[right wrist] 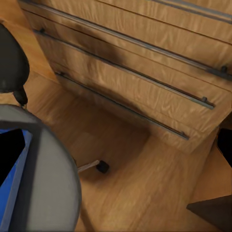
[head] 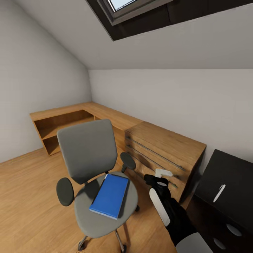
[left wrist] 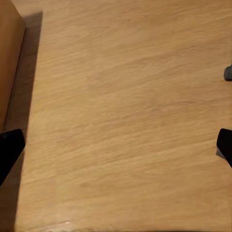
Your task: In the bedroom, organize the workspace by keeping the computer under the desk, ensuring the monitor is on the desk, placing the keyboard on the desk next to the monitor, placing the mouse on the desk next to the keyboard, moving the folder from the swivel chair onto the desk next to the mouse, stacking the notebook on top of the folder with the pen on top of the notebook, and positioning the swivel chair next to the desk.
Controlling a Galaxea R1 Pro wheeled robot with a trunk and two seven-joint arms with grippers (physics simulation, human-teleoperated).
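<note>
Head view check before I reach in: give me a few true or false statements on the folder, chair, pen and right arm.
1. The blue folder lies on the swivel chair seat. True.
2. The pen lies on the folder. False: it lies on the black desk.
3. The right gripper holds the folder. False: it is beside the chair, with nothing between its fingers.
4. A wooden dresser stands behind the chair. True.

A light wooden dresser (head: 165, 149) with long metal drawer rails stands against the far wall. Beside it, a low wooden corner shelf unit (head: 70, 121) runs into the corner, its open compartments bare.
</note>
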